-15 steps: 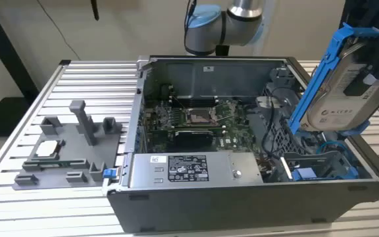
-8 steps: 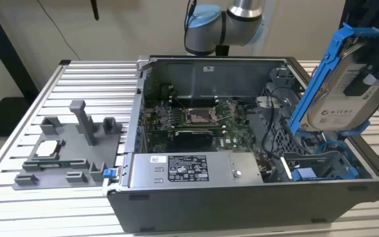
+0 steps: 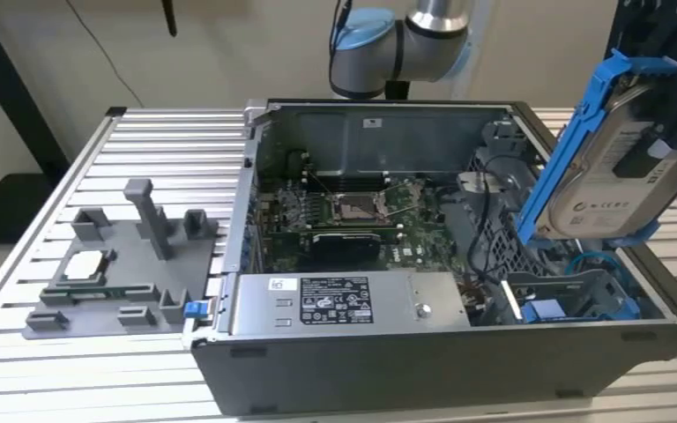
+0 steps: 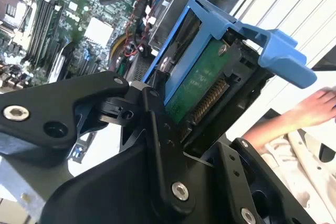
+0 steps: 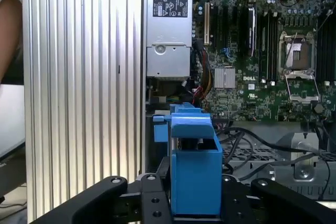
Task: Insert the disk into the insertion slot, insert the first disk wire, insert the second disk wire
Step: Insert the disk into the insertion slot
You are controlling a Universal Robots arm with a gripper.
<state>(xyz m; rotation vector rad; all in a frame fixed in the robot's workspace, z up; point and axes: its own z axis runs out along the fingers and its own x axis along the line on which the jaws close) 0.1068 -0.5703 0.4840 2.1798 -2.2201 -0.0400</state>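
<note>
Ribbed metal slats make up the table [image 3: 162, 150], and an open computer case [image 3: 433, 370] sits on it with its insides facing up. The gripper [image 3: 668, 145] is up high on the exterior view's right. Its jaws are squeezed tight on the disk [image 3: 603, 167], one on each flat side. The disk stands almost on end in its blue carrier and leans a little. It hangs in the air above the case and touches nothing else.

The insertion slot [image 3: 574, 286] is below it, in the case corner by the front wall, and nothing is in it. So the first step looks to be in hand: the disk is picked up but not put in. No wire has been plugged in.

To go in, the disk would likely need to stay on end and line up with the blue rails. The fit looks snug, since the slot is about as wide as the carrier. Black cables [image 5: 247, 140] lie just beside the slot and could catch. The power-supply box [image 3: 351, 301] is near too. Above the case there is plenty of open room. A person's hand [image 4: 315, 108] rests off to the side, outside the case.
</note>
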